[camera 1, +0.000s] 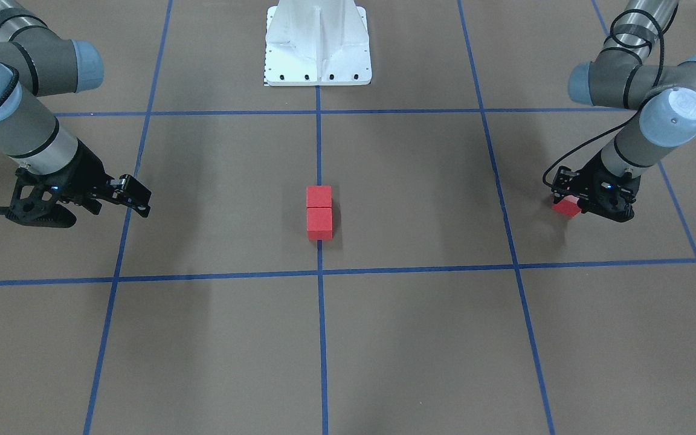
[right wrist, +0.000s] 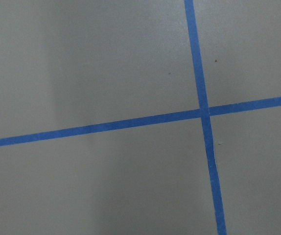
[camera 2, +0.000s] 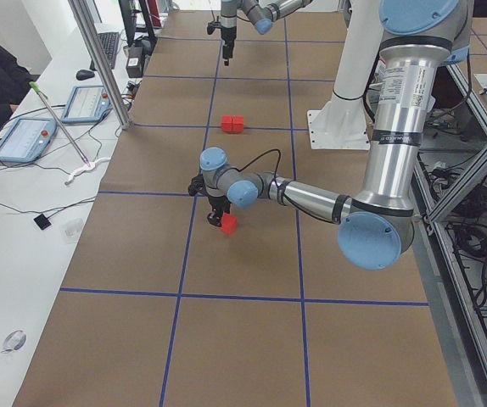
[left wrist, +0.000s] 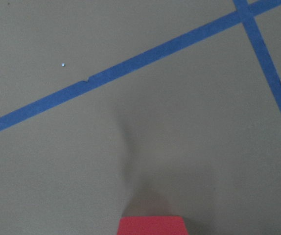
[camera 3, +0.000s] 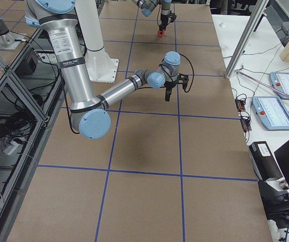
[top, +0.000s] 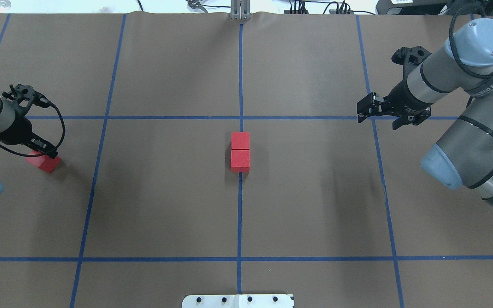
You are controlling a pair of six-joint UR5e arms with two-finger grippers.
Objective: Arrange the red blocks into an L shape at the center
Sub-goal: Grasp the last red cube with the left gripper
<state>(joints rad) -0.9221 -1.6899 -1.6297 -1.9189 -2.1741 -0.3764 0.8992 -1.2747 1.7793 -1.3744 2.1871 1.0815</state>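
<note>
Two red blocks [camera 1: 318, 197] [camera 1: 319, 223] lie touching in a short row on the middle blue tape line at the center [camera 1: 354, 193]. They also show in the overhead view [top: 240, 140] [top: 240, 160]. The third red block [top: 44, 163] is far out on my left side, turned at an angle. My left gripper [top: 41, 156] is closing on it, low over the table. This block [left wrist: 152, 226] shows at the bottom edge of the left wrist view. My right gripper [top: 361, 113] is open and empty, hovering above a blue line crossing on the right.
The white robot base [camera 1: 318, 42] stands at the table's near edge behind the center. Blue tape lines [top: 240, 214] divide the brown surface into squares. A side bench with tablets [camera 2: 23, 140] and a metal post [camera 2: 99, 59] runs along the far edge.
</note>
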